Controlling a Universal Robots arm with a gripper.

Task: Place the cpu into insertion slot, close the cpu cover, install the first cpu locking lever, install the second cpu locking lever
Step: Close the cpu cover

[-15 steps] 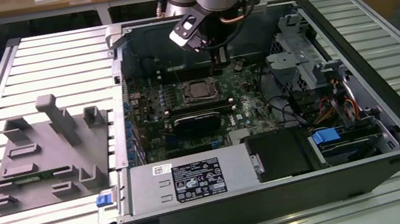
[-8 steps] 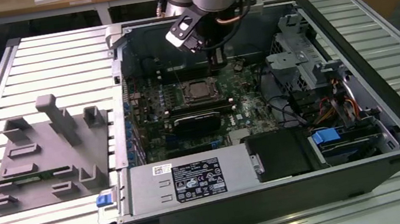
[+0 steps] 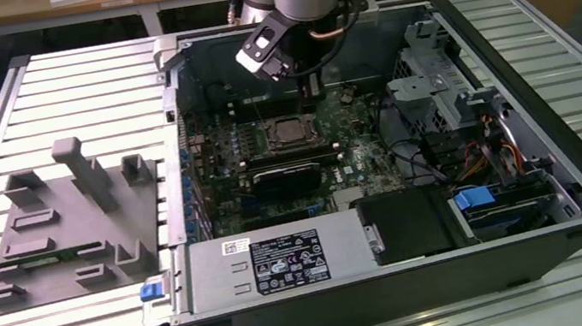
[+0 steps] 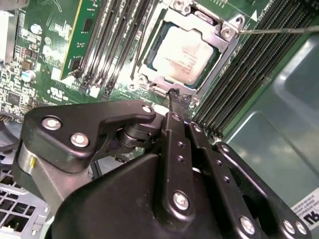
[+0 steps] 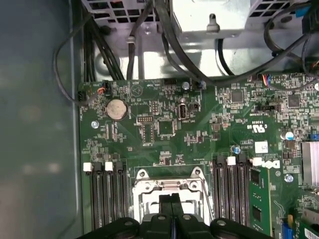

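Observation:
The cpu [image 4: 185, 50], a pale silver square chip, lies in the insertion slot [image 5: 144, 186] on the green motherboard inside the open case. The cpu cover [image 4: 215, 59], a silver frame, lies flat around the chip. A thin locking lever [image 4: 279, 30] runs out from one socket corner across the memory slots. My gripper [image 4: 178, 95] is shut with nothing between its fingers, and its tip is at the socket's edge. In the exterior view the gripper [image 3: 312, 97] hangs just behind the cpu [image 3: 289, 132]. In the first wrist view the gripper [image 5: 171, 199] covers the socket's middle.
Long black memory slots [image 4: 259, 64] flank the socket on both sides. A power supply [image 3: 282, 259] fills the case's near end and a drive cage [image 3: 442, 88] stands at the exterior view's right. Black cables [image 5: 149, 40] cross above the board. A grey fixture [image 3: 69, 222] sits beside the case.

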